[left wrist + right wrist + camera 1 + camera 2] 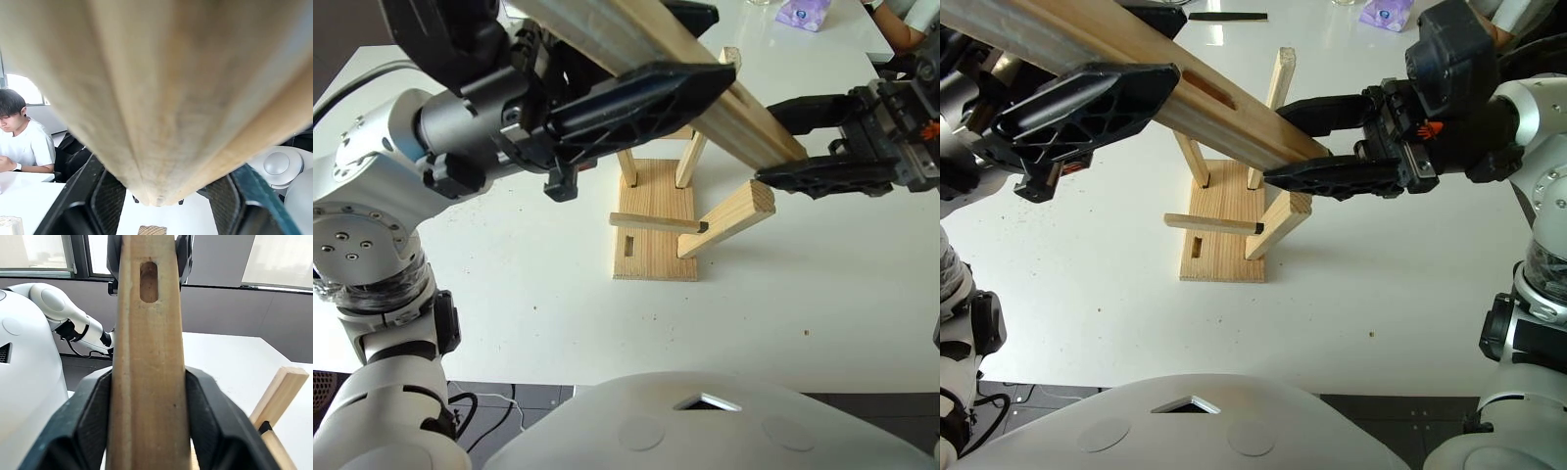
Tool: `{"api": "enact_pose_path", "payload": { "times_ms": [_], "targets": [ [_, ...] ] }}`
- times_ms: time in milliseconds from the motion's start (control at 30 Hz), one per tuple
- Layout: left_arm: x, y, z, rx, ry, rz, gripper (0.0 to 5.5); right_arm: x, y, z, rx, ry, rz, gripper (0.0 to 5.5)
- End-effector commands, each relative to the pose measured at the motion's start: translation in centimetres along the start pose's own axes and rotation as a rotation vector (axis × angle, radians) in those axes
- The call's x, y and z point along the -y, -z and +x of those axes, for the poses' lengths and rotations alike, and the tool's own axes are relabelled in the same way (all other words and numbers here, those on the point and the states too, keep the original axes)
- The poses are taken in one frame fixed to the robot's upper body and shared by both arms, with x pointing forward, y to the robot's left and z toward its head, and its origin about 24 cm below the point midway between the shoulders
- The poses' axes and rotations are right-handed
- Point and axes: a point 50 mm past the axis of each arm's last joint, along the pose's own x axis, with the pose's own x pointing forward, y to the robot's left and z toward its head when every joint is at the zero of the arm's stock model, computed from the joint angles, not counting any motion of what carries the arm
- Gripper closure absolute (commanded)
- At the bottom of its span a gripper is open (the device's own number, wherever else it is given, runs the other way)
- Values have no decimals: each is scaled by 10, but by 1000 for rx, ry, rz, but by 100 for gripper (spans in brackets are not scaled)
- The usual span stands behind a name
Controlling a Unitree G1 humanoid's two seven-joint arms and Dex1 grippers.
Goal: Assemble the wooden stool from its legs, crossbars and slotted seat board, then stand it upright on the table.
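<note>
Slotted wooden bar held in the air, slanting down from left to right above the seat board. Left gripper pinches its middle, and right gripper pinches its lower right end. The board lies flat on the surface, bearing two upright legs, a leaning leg and a crossbar.

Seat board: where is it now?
Left eye view: the seat board lies flat, central on the table, two legs standing at its far end, under the raised wooden piece.

Bright daylight, soft shadows, wooden piece blurred close
</note>
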Motion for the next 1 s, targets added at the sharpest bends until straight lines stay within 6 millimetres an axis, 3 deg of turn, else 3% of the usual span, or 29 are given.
{"api": "enact_pose_path", "payload": {
  "times_ms": [33, 167, 300, 400, 500, 633, 767, 867, 1000],
  "targets": [
    [-3, 2, -4, -12, -10, 4, 339, 10, -6, -5, -6, 99, -49, 266],
    [-7, -19, -5, 121, -32, 64, 345, 18, -4, -9, 10, 160, -56, 262],
    [-13, -54, -17, 226, -132, 197, 345, 27, -3, -17, 37, 245, -63, 262],
    [-17, -78, -39, 253, -256, 318, 345, 30, 0, -24, 51, 305, -60, 262],
    [-23, -81, -68, 154, -416, 386, 345, 30, 6, -31, 43, 357, -46, 262],
    [-26, -53, -120, -33, -562, 343, 345, 27, 18, -40, 26, 432, -28, 262],
    [-24, 14, -164, -293, -644, 292, 345, 26, 28, -44, 15, 482, -16, 262],
    [-10, 50, -168, -356, -594, 229, 345, 27, 31, -45, 2, 493, -9, 262],
    [3, 77, -148, -289, -463, 155, 345, 29, 35, -43, -10, 483, 0, 262]
  ]
}}
